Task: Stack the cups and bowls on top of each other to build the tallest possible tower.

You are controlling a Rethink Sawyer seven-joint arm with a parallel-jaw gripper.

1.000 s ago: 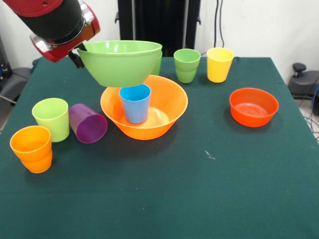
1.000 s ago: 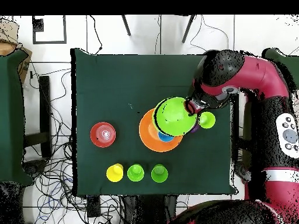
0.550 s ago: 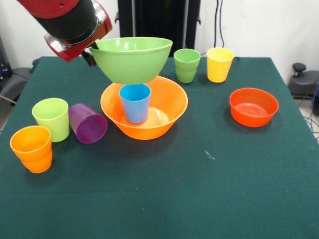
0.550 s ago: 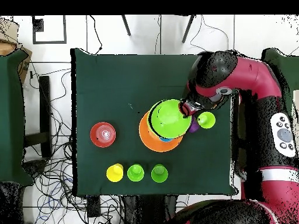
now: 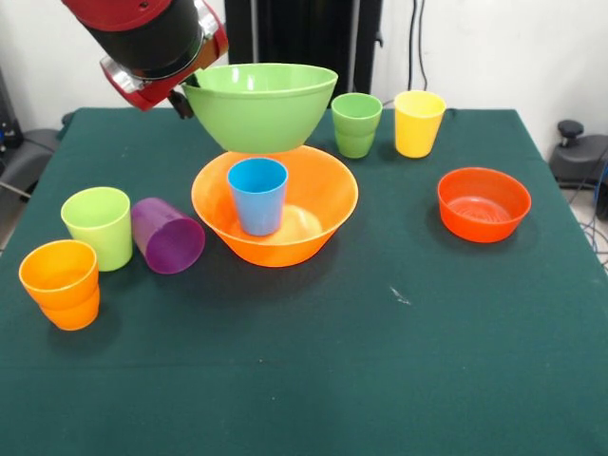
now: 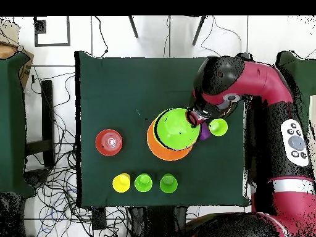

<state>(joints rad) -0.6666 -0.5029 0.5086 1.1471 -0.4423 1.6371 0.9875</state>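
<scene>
While three glossy plastic bowls (image 5: 273, 204) show, seven small plastic cups (image 5: 258, 195) do too (one hides behind the lifted lime-green bowl (image 5: 259, 104)); the jaws pinch its rim.

The lime-green bowl (image 5: 259, 104) and orange bowl (image 5: 304, 204) look like smooth, glossy plastic. The blue cup (image 5: 257, 195) is plainer plastic. The tabletop (image 5: 380, 361) wears matt green cloth.

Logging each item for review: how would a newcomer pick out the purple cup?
Start at the large orange bowl in the middle of the green table in the front view. Just left of it, the purple cup lies beside an upright lime cup. It is the only purple cup and the only one tipped on its side.
</scene>
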